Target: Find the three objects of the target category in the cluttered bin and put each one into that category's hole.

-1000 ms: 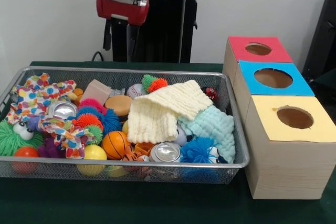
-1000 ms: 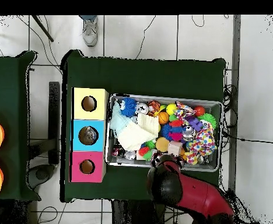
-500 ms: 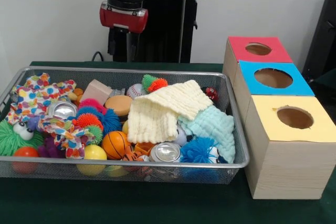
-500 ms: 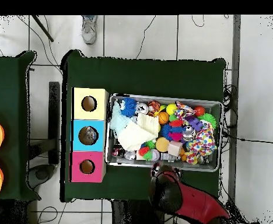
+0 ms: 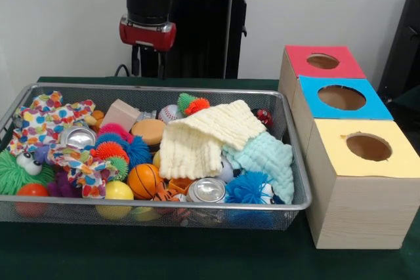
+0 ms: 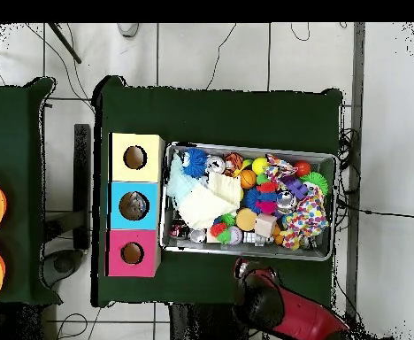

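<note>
Nearest the front-view camera, the wire bin [image 5: 157,211] sits on the green table [image 5: 164,257], packed with soft toys and balls. Along its front edge lie a yellow ball [image 5: 118,191], a small basketball [image 5: 144,180], a silver can [image 5: 207,190] and a blue spiky ball [image 5: 249,187]. Beside the bin stand 3 boxes: yellow box [image 5: 377,162] nearest, then blue box [image 5: 341,100], then red box [image 5: 321,62], each with 1 round hole on top.

Mid-bin, a cream cloth [image 5: 203,137] and a mint cloth [image 5: 266,157] drape over whatever lies below. A second can [image 5: 77,138] rests beside the patterned cloth [image 5: 49,122]. Toward the back are a tan block [image 5: 121,113], a baseball [image 5: 169,113] and a small red thing [image 5: 264,117].

Beyond the bin's back rim hangs the gripper [image 5: 148,63], raised above the table and holding nothing; its fingers are apart.

The target category is not shown, so the 3 objects cannot be singled out. The step looks like the search. To do it well, I would pick exposed candidates first, come straight down on each one, and lift the 2 cloths aside only if the count falls short, since they could snag and drag neighbours.
</note>
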Available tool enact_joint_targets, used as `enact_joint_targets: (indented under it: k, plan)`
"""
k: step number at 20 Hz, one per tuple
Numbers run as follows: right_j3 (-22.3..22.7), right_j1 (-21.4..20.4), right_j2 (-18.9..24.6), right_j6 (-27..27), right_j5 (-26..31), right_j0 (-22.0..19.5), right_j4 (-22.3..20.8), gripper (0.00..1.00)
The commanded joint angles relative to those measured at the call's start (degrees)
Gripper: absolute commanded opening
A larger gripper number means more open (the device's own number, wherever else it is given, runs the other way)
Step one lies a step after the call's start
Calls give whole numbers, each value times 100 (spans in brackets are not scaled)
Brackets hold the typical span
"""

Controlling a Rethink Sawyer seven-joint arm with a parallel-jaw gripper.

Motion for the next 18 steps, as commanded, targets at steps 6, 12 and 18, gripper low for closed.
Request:
enact_joint_targets:
  k: [6, 12, 18]
  plan:
    - [-106, 668, 706, 877, -611, -424, -443, 100]
    - [-238, 773, 793, 812, -631, -628, -671, 100]
    - [-434, 910, 927, 718, -518, -846, -841, 100]
